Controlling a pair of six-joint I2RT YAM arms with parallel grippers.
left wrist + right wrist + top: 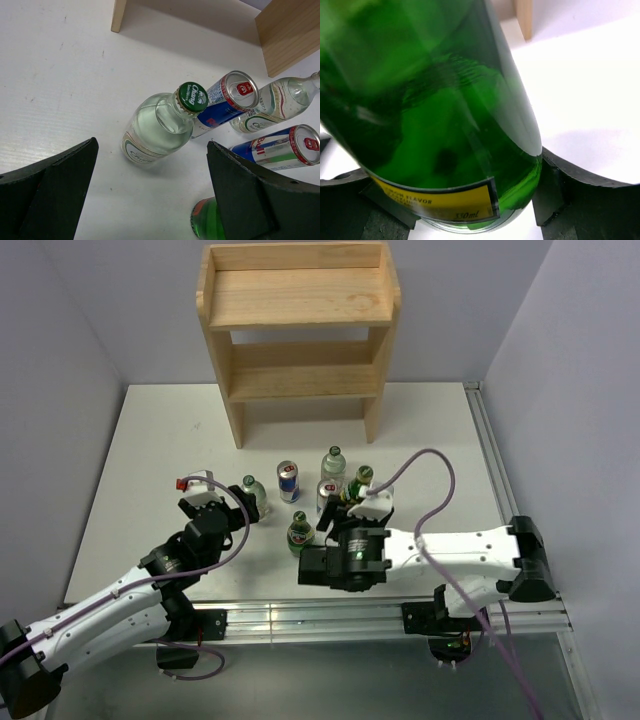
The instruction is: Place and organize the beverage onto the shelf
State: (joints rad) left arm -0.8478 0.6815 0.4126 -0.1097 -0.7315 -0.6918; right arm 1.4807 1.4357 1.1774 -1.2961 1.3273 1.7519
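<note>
Evidently the right pincer [357, 502] is clamped on the green bottle [445, 125], one pad against each side of the glass just above its base. The bottle is held above the cluster of drinks at the middle of the overhead frame. The shelf [296, 256] is at the upper centre, well apart from it.

To do this step well, I would keep it raised first, since a can and other bottles stand below it. Then carry it upright and set it to one side of a tier, leaving room for the rest. The grip sits low, so a slow, level carry should keep the bottle from tipping.

The left pincer [152, 170] is spread wide and holds nothing, above a clear bottle [160, 125] on the tabletop [150, 460].

For writing, the clear bottle's green cap [192, 96] reads "Chang". The green bottle's yellow label shows "FLAVOR" and "330ml". Two blue-and-silver cans [227, 100] carry red lettering, too partial to read.
</note>
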